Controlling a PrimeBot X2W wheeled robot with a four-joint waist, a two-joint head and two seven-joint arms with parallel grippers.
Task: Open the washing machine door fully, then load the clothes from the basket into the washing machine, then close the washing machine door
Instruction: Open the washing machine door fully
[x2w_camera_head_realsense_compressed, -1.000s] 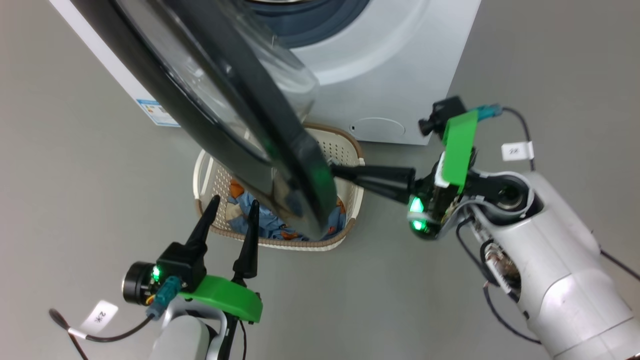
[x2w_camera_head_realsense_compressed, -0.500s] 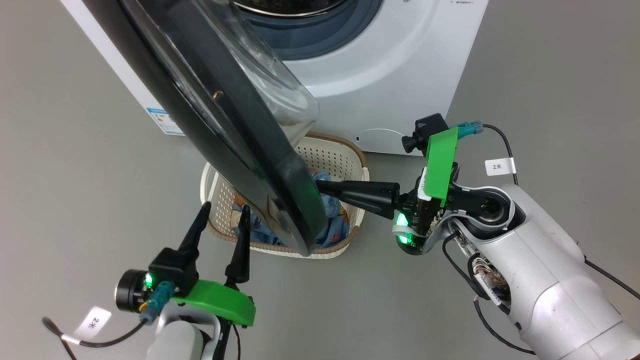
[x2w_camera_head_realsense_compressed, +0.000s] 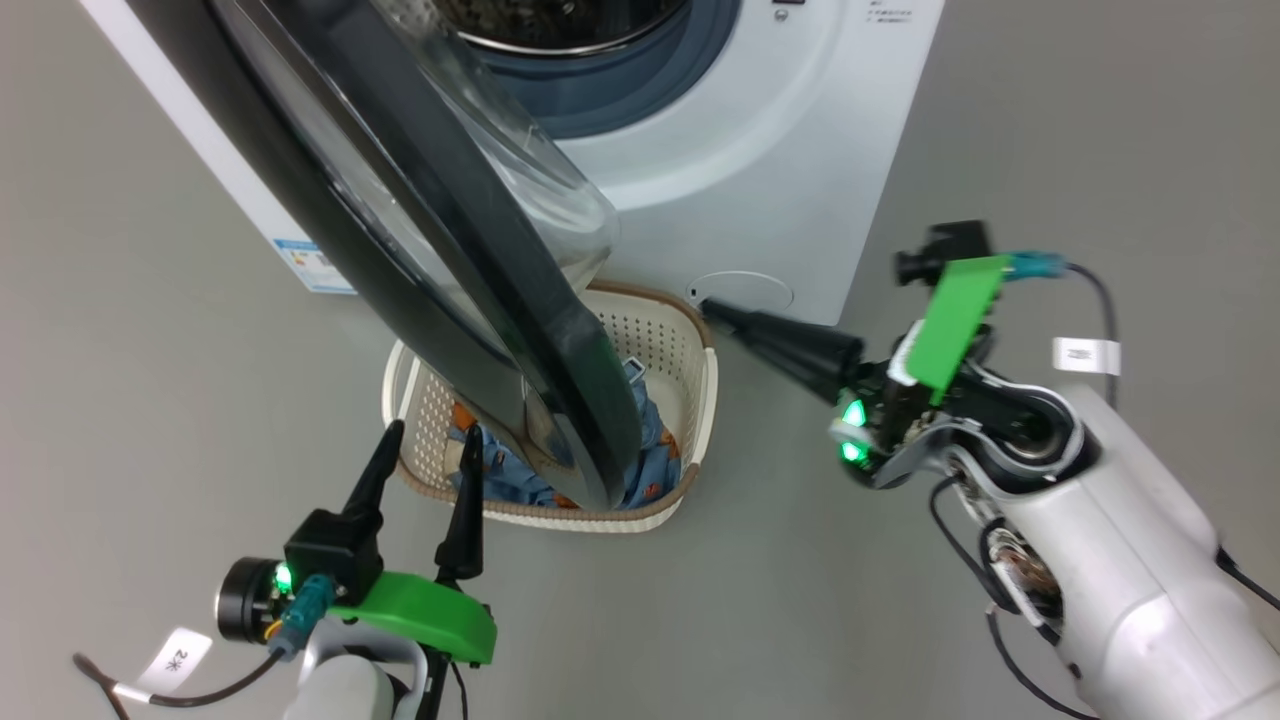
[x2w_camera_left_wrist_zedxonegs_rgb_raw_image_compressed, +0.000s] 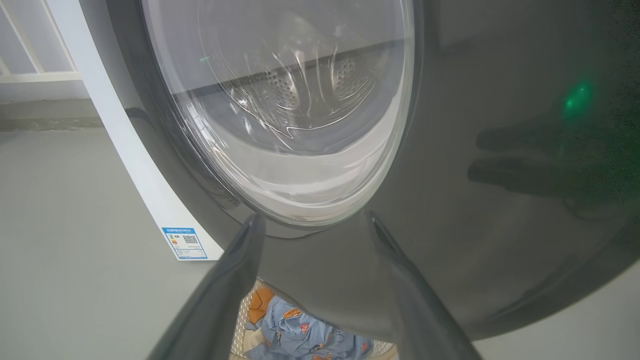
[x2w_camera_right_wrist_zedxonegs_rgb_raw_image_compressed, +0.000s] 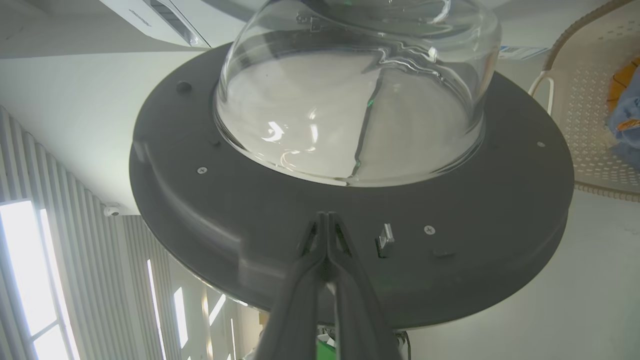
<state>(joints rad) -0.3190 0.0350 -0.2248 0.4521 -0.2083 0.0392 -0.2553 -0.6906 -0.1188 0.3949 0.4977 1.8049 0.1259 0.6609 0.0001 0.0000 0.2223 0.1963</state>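
The white washing machine (x2w_camera_head_realsense_compressed: 790, 150) stands at the top of the head view, its steel drum showing. Its black washing machine door (x2w_camera_head_realsense_compressed: 440, 250) stands partly swung out, edge-on above the basket (x2w_camera_head_realsense_compressed: 700, 395). The basket sits on the floor with the light-blue clothes (x2w_camera_head_realsense_compressed: 652, 462) inside. My left gripper (x2w_camera_head_realsense_compressed: 432, 438) is open just in front of the basket's near rim, facing the door's outer face (x2w_camera_left_wrist_zedxonegs_rgb_raw_image_compressed: 500, 225). My right gripper (x2w_camera_head_realsense_compressed: 714, 309) is shut on nothing, its tip by the basket's far right corner and apart from the door. The right wrist view looks at the door's inner face (x2w_camera_right_wrist_zedxonegs_rgb_raw_image_compressed: 450, 200).
Grey floor surrounds the machine and basket. A blue label sticker (x2w_camera_head_realsense_compressed: 318, 266) is on the machine's left side, and a round lower cover (x2w_camera_head_realsense_compressed: 755, 290) sits just behind my right fingertips. Cables trail from both wrists.
My right gripper has drawn back from behind the door's edge, moving right and toward the machine's front. The head camera shifted slightly. My left gripper stays open near the basket.
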